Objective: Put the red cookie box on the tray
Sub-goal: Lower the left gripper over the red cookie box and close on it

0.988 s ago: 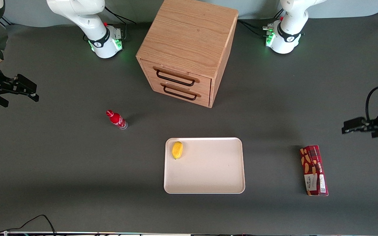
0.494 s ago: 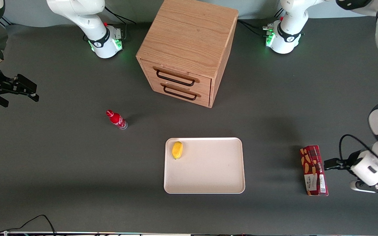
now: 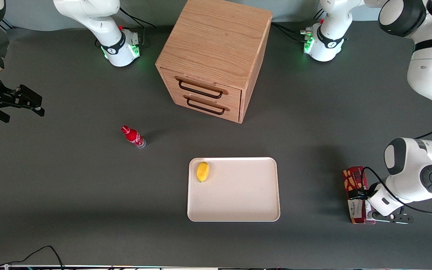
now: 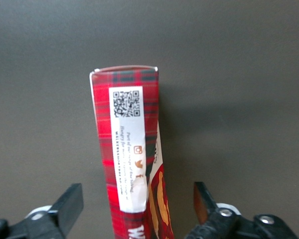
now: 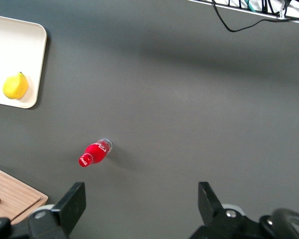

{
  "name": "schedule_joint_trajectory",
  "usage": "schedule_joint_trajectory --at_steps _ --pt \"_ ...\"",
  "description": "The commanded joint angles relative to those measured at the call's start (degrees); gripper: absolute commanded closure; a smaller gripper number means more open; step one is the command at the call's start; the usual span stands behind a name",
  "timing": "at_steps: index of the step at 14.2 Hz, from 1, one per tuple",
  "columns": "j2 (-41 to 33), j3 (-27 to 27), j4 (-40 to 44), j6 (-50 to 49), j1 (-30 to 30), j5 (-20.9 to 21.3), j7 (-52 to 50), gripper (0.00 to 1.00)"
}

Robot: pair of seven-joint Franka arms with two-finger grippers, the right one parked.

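Since the frame a second earlier: left arm swung down from the working arm's edge of the counter, pincer now lowered directly over the long narrow dark-red cardboard cookie box; box, tray, bottle and cabinet unmoved.

Pincer state: fingers spread wide apart, one dark fingertip on each long side of the box, clear gaps showing on both sides, no contact visible.

Box position: lying on the dark grey counter near the working arm's end, long axis running toward the front camera, tartan side panel with white QR-code label facing up in the wrist view, cookie pictures on the adjoining face. Middle of the box hidden under the wrist in the front view.

Large flat cream-white rectangular tray: well apart from the box, toward the counter's middle, close to the front edge. Small yellow lemon-shaped fruit lying in the tray corner toward the parked arm and farther from the camera.

Small red bottle: on the counter toward the parked arm's end, upright.

Light oak two-drawer cabinet: near the rear edge, both drawers closed, black handles facing the tray.
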Motion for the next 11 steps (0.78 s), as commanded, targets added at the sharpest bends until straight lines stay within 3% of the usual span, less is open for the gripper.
schedule_joint_trajectory --at_steps 1,2,7,11 --pt "-0.8 0.8 -1.0 0.3 -0.9 1.2 -3.2 0.95" --pt "-0.8 0.8 -1.0 0.1 -1.5 1.2 -3.4 1.00" --pt "-3.5 -0.3 2.6 -1.7 -1.9 0.4 -7.3 1.00" --pt "-9.6 -7.3 8.2 -17.6 -2.1 0.3 -11.6 1.00"
